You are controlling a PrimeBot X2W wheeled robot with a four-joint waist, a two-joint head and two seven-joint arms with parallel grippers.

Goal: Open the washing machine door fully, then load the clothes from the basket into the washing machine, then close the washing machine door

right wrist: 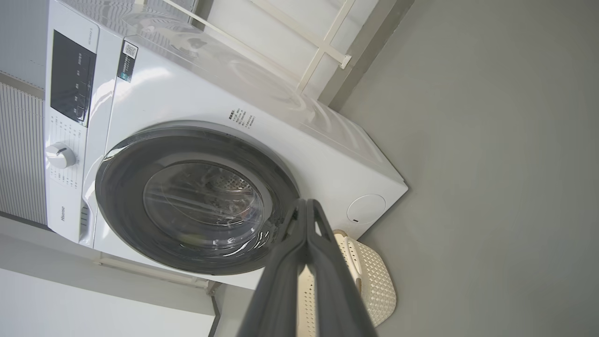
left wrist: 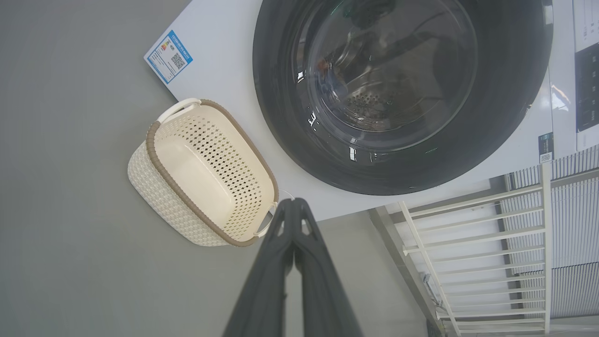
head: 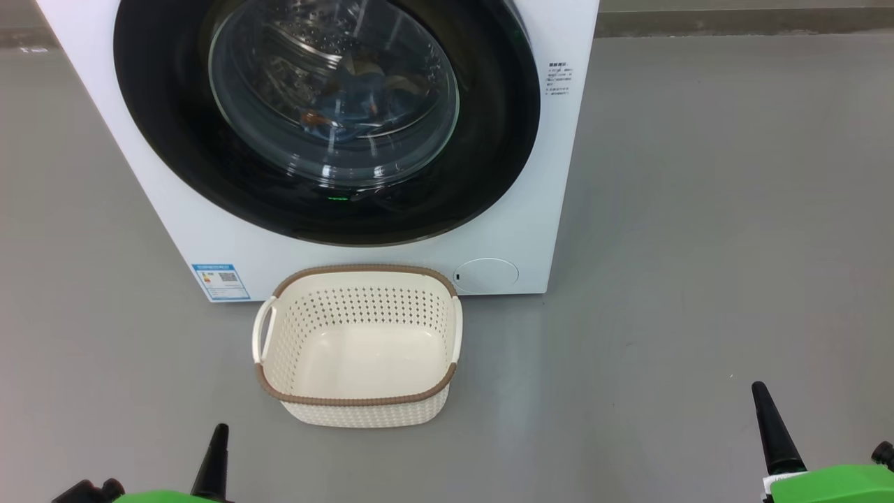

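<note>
Floor (head: 698, 209): smooth grey, matt, lightly scuffed, with a darker strip along its far edge at the top of the head view.

Washing machine (head: 517, 237): a white front-loader standing directly on the floor. Washing machine door (head: 499, 126): a glossy black ring around a bulging glass window, lying flush against the front, shut. Through the glass the perforated steel drum shows, with clothes (head: 370, 101) in its lower part: blue fabric with an orange-brown spot.

Blue label sticker (head: 221, 281) sits at the front's lower left corner, round filter cover (head: 485, 274) at the lower right. The right wrist view shows the dark control panel (right wrist: 72, 77) and a white dial (right wrist: 60, 155) at the machine's top.

Basket (head: 356, 269): cream, perforated, with a brown rim. It sits upright on the floor just in front of the machine, between sticker and filter cover, its smooth bottom in full view.

Room: a white railing (left wrist: 468, 234) and ribbed grey panelling (right wrist: 18, 154) stand beside the machine.

Left hand (head: 219, 436): low at the left of the head view, fingers pressed together, holding nothing, well short of the basket. Right hand (head: 761, 395): low at the right over bare floor, fingers likewise together, holding nothing.
</note>
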